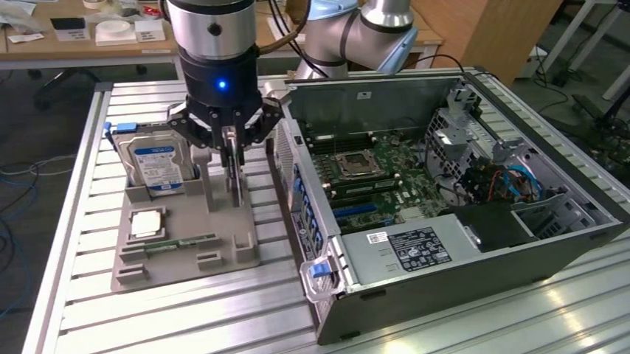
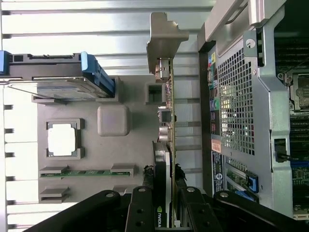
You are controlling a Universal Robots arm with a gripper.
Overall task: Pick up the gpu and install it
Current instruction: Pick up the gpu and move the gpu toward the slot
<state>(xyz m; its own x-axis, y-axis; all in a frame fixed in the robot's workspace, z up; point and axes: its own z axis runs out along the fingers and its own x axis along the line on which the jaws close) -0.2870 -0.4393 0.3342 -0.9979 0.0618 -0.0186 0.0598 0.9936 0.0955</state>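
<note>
One arm (image 1: 212, 33) points straight down, its hand (image 1: 229, 147) clamped on the top edge of the gpu (image 1: 235, 184); it hangs on edge above the gray holder (image 1: 187, 254) on the tabletop (image 1: 147, 324), beside the open case (image 1: 423, 302).

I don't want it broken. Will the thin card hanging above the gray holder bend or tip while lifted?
The gpu likely stays stiff: a hard board with a metal bracket. Stood thin on edge, it could tip if unsupported. Its bare parts look breakable.
</note>
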